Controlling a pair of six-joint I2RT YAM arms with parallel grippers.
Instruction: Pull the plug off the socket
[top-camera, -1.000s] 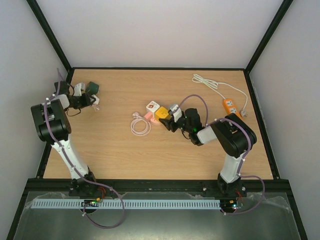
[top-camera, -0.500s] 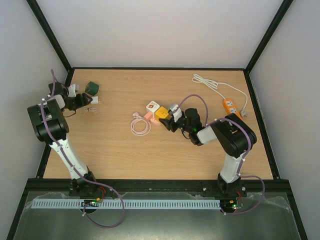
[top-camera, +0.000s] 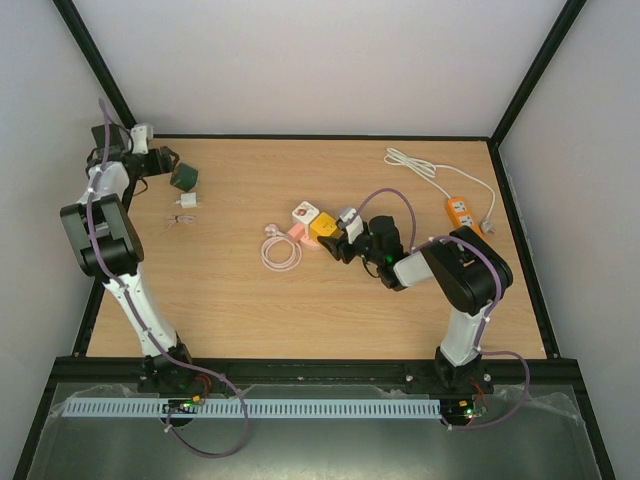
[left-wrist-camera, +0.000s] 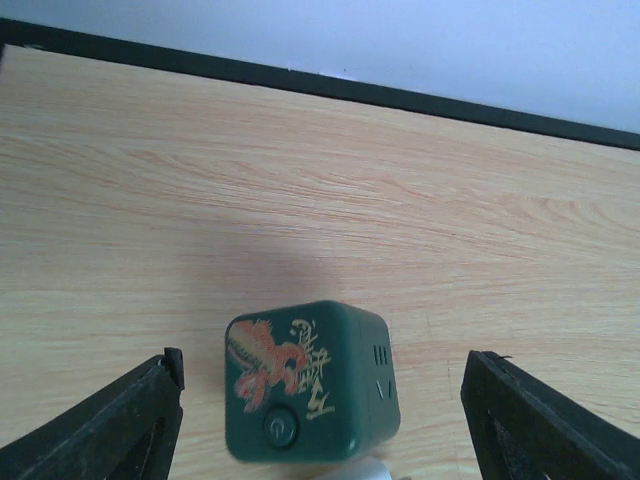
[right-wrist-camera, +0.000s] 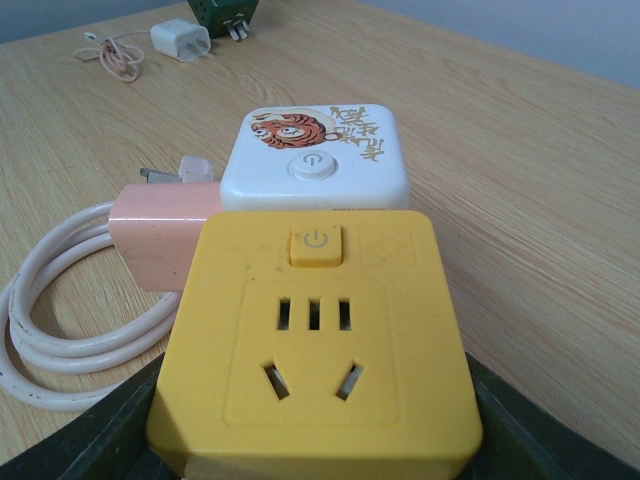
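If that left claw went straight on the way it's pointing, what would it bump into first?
Probably the green socket cube, lying right ahead of the open left gripper.

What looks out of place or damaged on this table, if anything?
Nothing looks spilled or broken. One small oddity: the green cube at the far left lies on its side, its metal pins pointing sideways, with the white charger loose beside it.

The pale wood-grain bench (left-wrist-camera: 300, 180) looks smooth and matt. The dark green plastic cube socket (left-wrist-camera: 310, 385) has a slight sheen. The yellow plastic cube socket (right-wrist-camera: 315, 330) is matt, the white plastic cube socket (right-wrist-camera: 315, 150) glossier, and the coiled white cable (right-wrist-camera: 60, 235) smooth.
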